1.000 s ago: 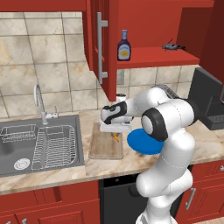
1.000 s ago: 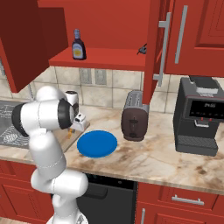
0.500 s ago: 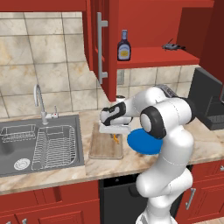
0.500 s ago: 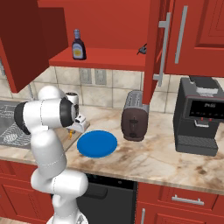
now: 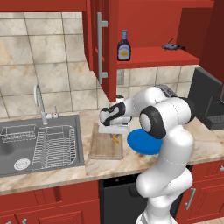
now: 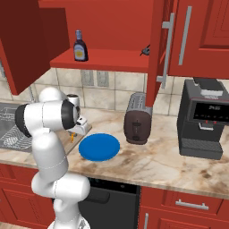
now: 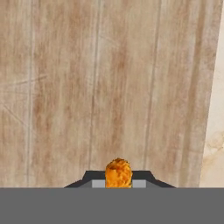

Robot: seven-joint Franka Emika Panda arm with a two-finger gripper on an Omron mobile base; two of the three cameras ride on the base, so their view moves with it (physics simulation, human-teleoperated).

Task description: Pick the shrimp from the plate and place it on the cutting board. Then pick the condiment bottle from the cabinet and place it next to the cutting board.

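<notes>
- Where the counter begins at your far left in the left base view, you have a steel sink (image 5: pixel 26 153) with a tap (image 5: pixel 40 103) behind it and a wire rack (image 5: pixel 54 146) lying in the basin.
- Just right of the sink, you will find the board (image 5: pixel 105 146) flat on the counter, its grain running lengthwise in the hand view.
- Over the board's right half, the gripper (image 5: pixel 116 136) hangs pointing down from the white arm (image 5: pixel 168 118); its jaws stand close together, clamped on the shrimp (image 7: pixel 118 172).
- You can see the shrimp as an orange nub between the two dark tips in the hand view, with bare board (image 7: pixel 109 87) behind it; whether it touches the wood you cannot tell. In the left base view it shows as a small orange sliver (image 5: pixel 116 138) under the hand.
- Right of the board, the plate (image 6: pixel 99 146) lies flat on the counter, close beside the board; the arm hides part of it from the left base camera.
- Above, the cabinet (image 5: pixel 144 26) stands with its door (image 5: pixel 101 46) swung open, and the bottle (image 5: pixel 124 46) is upright on the inner shelf, towards the left end.
- Further right on that shelf, you have a small dark object (image 5: pixel 172 46), too small to identify.
- Further right on the counter, a toaster (image 6: pixel 137 123) stands near the plate, and a coffee machine (image 6: pixel 203 118) stands well apart at the far right.
</notes>
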